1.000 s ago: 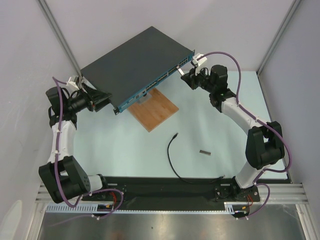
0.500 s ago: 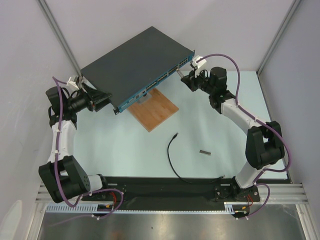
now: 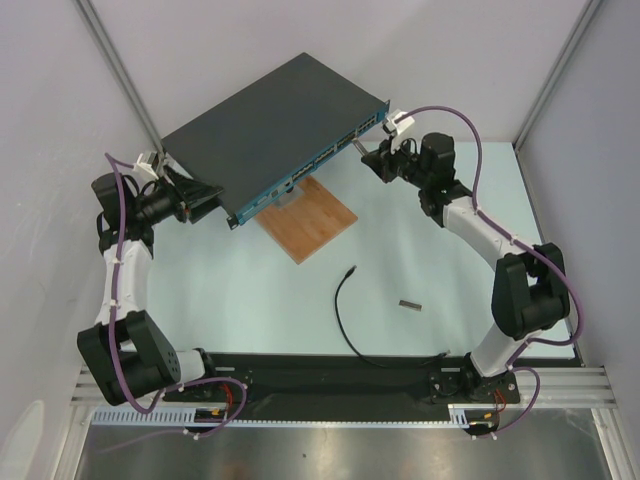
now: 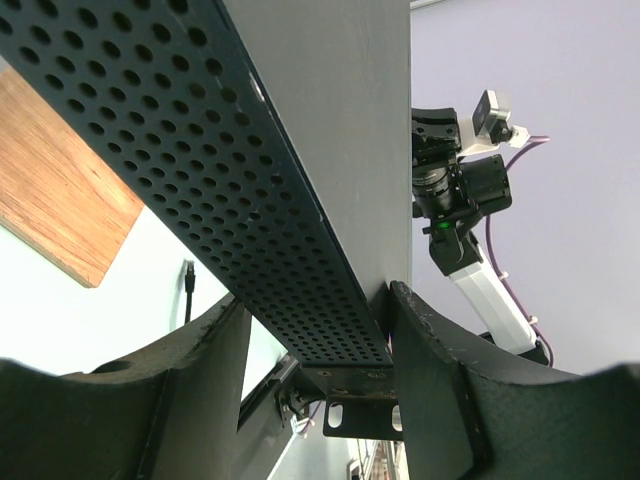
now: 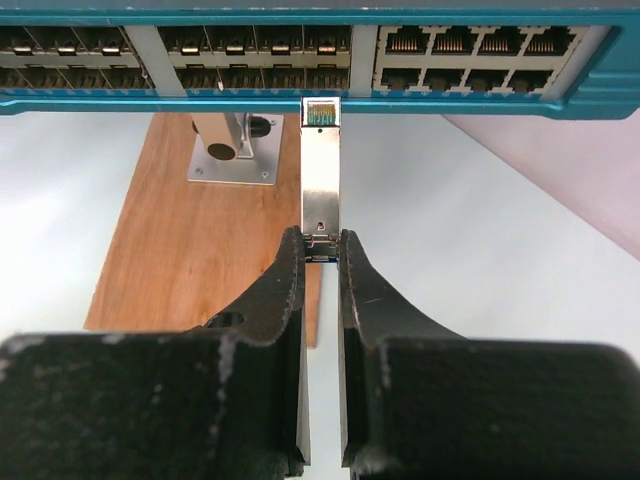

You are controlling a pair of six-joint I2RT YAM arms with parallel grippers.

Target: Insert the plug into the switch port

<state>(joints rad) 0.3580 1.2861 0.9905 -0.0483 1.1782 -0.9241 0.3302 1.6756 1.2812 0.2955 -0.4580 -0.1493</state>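
Observation:
The switch (image 3: pixel 270 120) is a wide dark-grey box with a teal front strip (image 3: pixel 310 170) and rows of ports (image 5: pixel 455 45). My left gripper (image 3: pixel 212 195) is shut on its left end, with the fingers either side of the perforated side wall (image 4: pixel 250 200). My right gripper (image 3: pixel 372 158) is shut on the plug, a short grey metal piece (image 5: pixel 321 170). The piece's tip is at the strip's lower edge. The black tip of a thin cable (image 3: pixel 340 310) lies loose on the table, far from both grippers. It also shows in the left wrist view (image 4: pixel 189 270).
A brown wooden board (image 3: pixel 308 217) lies under the switch's front and bears a small metal stand (image 5: pixel 235 150). A second short grey metal piece (image 3: pixel 409 302) lies on the table right of the cable. Walls and frame posts stand close behind the switch.
My right gripper has moved a little toward the switch's front strip with the grey metal piece. The left arm, the switch and the cable have not moved.

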